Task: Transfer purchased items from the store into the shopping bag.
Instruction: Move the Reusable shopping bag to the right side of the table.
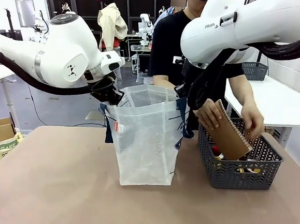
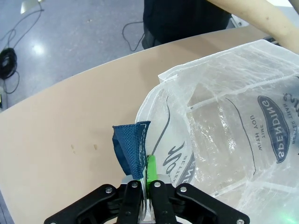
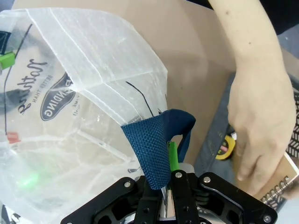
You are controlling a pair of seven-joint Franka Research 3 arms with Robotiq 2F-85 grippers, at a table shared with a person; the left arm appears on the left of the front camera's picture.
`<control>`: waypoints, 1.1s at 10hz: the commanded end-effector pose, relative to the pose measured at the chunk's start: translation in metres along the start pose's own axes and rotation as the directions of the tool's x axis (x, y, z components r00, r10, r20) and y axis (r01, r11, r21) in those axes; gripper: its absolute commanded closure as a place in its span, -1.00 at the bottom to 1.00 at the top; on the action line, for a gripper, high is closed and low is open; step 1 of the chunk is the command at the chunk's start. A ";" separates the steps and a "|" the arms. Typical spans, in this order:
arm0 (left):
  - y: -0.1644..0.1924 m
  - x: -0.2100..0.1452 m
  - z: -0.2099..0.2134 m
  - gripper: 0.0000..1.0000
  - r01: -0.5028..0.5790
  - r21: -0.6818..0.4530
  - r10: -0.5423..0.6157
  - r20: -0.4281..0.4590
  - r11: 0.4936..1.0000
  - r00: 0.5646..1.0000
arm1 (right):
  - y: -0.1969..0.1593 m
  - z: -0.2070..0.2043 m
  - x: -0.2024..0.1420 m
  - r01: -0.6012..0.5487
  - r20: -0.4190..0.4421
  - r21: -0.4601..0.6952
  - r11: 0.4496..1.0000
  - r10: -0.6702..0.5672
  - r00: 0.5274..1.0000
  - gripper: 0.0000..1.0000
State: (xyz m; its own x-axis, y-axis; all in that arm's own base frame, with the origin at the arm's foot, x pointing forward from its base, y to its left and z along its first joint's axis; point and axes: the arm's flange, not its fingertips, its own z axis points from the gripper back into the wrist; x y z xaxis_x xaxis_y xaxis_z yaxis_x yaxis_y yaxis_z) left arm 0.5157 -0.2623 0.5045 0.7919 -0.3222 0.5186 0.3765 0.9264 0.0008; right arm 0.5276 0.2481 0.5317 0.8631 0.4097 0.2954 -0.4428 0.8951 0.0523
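Note:
The shopping bag [image 1: 145, 137], translucent white with navy straps and a red tag, stands open on the table. My left gripper [image 1: 110, 94] is shut on its left strap and rim, seen close in the left wrist view as gripper [image 2: 144, 186], strap [image 2: 131, 149] and bag [image 2: 233, 130]. My right gripper [image 1: 185, 94] is shut on the right strap, seen close as gripper [image 3: 166, 186] and strap [image 3: 156, 149]. A person's hands hold a brown spiral notebook [image 1: 229, 131] tilted over the basket [image 1: 239, 171], where other purchased items [image 1: 249, 169] lie.
The dark grey lattice basket stands right of the bag, close to it. The person [image 1: 171, 46] stands at the far side behind the bag. A hand [image 3: 259, 112] hovers beside my right gripper, over a yellow item [image 3: 225, 147]. Bare tan tabletop [image 1: 55, 187] lies front and left.

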 end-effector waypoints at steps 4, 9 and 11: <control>0.007 -0.004 -0.007 1.00 0.044 -0.034 -0.044 -0.005 0.998 0.999 | -0.009 -0.017 -0.008 -0.064 0.001 -0.043 0.997 0.064 0.998 1.00; 0.015 -0.006 -0.006 1.00 0.051 -0.044 -0.052 -0.035 0.998 0.998 | -0.010 -0.017 -0.004 -0.094 -0.010 -0.043 0.995 0.093 0.996 1.00; 0.017 -0.006 -0.005 1.00 0.072 -0.038 -0.074 -0.053 0.997 0.996 | -0.010 -0.017 -0.004 -0.105 -0.019 -0.051 0.993 0.104 0.994 1.00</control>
State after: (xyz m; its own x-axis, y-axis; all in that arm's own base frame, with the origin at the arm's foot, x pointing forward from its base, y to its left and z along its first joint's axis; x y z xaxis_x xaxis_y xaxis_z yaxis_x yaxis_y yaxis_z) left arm 0.5205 -0.2558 0.4950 0.7892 -0.3699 0.4903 0.4212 0.9069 0.0062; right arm 0.5303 0.2454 0.5203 0.8293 0.4774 0.2906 -0.5028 0.8642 0.0152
